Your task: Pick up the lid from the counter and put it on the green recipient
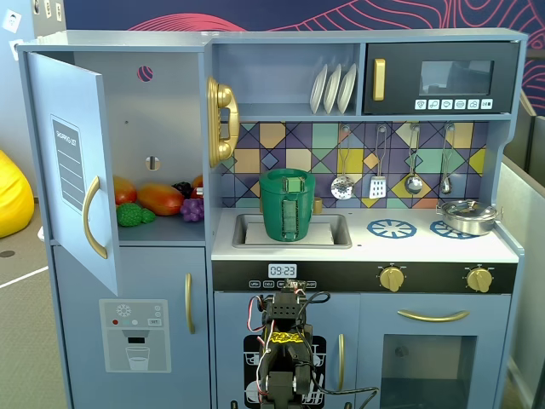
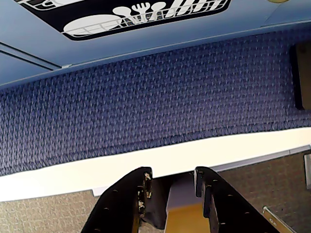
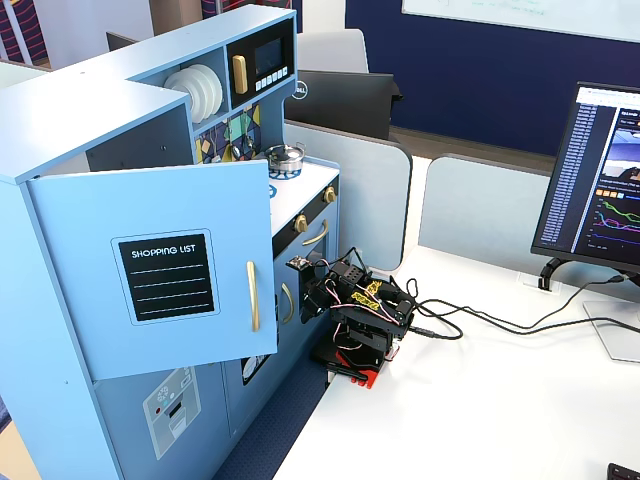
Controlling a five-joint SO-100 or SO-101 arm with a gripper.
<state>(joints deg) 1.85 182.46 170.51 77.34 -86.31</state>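
Observation:
The green recipient (image 1: 288,209) stands upright in the sink (image 1: 336,232) of the toy kitchen, its ribbed strap handle facing the camera. A flat round green top, seemingly the lid (image 1: 288,180), covers its mouth; no separate lid shows on the counter (image 1: 366,247). Both are hidden in the other fixed view and the wrist view. My arm (image 1: 285,341) is folded low in front of the kitchen, below the counter; it also shows in the other fixed view (image 3: 360,310). My gripper (image 2: 172,174) points down over the table edge, jaws apart and empty.
A silver pot (image 1: 467,216) sits on the right burner; a blue burner ring (image 1: 391,228) lies beside the sink. The fridge door (image 1: 72,170) hangs open at the left, toy fruit (image 1: 157,200) inside. Cables (image 3: 480,325) and a monitor (image 3: 605,190) are on the white table.

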